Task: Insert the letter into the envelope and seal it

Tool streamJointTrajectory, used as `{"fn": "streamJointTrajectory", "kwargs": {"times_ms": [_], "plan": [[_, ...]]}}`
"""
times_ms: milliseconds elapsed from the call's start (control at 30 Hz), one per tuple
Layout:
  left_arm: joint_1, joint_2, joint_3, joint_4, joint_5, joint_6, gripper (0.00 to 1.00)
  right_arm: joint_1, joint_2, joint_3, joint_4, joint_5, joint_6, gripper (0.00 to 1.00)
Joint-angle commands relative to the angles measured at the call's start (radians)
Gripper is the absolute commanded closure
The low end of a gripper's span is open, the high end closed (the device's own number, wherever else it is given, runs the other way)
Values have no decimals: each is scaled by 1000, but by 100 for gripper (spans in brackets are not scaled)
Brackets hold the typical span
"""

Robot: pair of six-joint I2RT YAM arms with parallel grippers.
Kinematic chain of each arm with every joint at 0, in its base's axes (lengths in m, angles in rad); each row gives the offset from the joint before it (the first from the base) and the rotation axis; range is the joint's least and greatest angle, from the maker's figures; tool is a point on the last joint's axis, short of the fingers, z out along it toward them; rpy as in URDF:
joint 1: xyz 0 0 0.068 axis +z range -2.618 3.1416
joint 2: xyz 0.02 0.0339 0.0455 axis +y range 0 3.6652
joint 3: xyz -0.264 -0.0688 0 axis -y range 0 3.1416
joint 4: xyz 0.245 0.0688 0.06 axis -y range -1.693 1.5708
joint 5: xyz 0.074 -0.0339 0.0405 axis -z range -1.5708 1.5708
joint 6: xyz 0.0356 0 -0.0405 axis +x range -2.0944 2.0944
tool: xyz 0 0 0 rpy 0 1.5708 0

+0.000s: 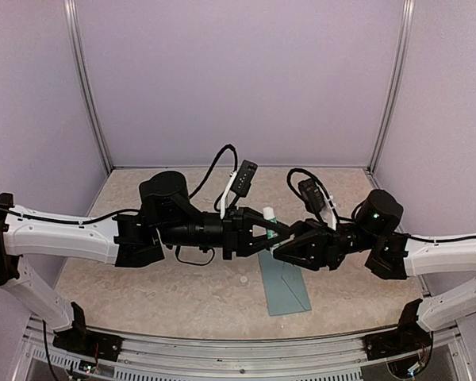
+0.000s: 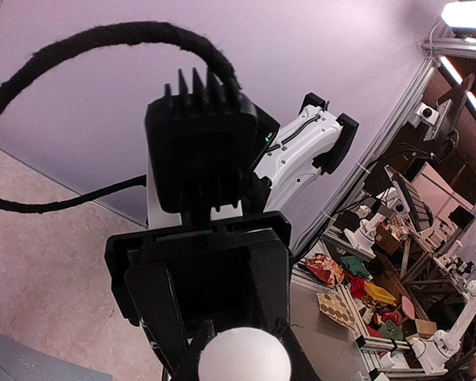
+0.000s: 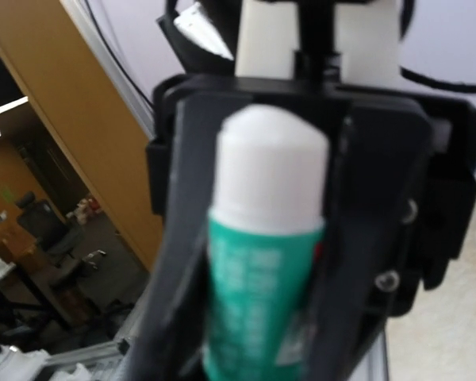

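Well, envelope [image 1: 285, 287] flat on table [image 1: 182, 286]; L claw [image 1: 279, 232] grips glue stick [image 3: 262, 262].

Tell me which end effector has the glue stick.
The left end effector: the glue stick sits clamped between its fingers. The right end effector is closing on it too.

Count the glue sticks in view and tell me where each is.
1. The glue stick is held aloft in the left end effector, just beyond the far end of the envelope. Another could be hidden.
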Motion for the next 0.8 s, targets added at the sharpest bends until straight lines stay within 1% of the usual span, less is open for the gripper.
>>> {"fn": "streamJointTrajectory", "kwargs": {"times_ms": [0, 33, 100, 133, 200, 267, 333, 400, 467, 567, 633, 700, 767], "plan": [[-7, -15, 24, 23, 16, 21, 92, 14, 4, 15, 51, -14, 10, 73], [-7, -14, 24, 24, 16, 20, 92, 15, 2, 14, 51, -10, 11, 79], [-10, -14, 24, 25, 17, 18, 92, 15, 0, 11, 50, -5, 12, 85], [-11, -14, 24, 24, 16, 18, 89, 15, -1, 9, 50, -3, 12, 87], [-12, -18, 21, 24, 10, 18, 68, 15, -6, 5, 49, 3, 9, 91], [-12, -26, 9, 32, 1, 18, 52, 15, -17, 0, 47, 9, 6, 94], [-11, -38, -2, 45, -6, 17, 46, 15, -23, -2, 46, 13, 6, 95], [-10, -49, -17, 59, -11, 15, 44, 15, -28, -3, 41, 13, 6, 95], [-11, -60, -23, 62, -19, 16, 45, 15, -31, -4, 37, 15, 4, 95], [-10, -65, -32, 65, -30, 18, 54, 15, -33, -6, 36, 16, 6, 96], [-10, -68, -35, 67, -32, 20, 66, 15, -33, -5, 32, 17, 7, 96], [-10, -70, -35, 63, -36, 24, 82, 15, -33, -5, 24, 25, 5, 96], [-11, -69, -35, 51, -50, 34, 91, 15, -41, -4, 5, 47, -8, 98]]}}
